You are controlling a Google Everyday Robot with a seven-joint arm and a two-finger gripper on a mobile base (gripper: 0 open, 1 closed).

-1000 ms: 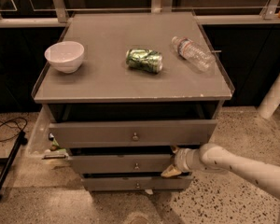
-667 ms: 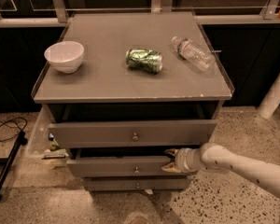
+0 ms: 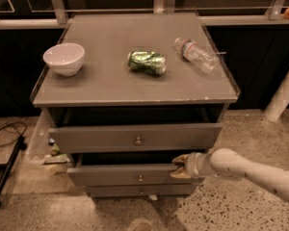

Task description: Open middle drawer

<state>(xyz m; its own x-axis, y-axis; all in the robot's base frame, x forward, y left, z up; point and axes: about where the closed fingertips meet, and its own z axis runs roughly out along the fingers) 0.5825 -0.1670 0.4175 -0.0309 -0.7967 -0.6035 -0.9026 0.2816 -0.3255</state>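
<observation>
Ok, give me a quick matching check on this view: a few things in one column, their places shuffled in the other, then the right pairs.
Things:
1. white bowl
2. green can
3. plastic bottle
4. gripper

Places:
A. at the right end of the middle drawer front
B. left side of the cabinet top
C. lying at the right rear of the top
D. lying on its side near the centre of the top

Pairs: 1-B, 2-D, 3-C, 4-A
</observation>
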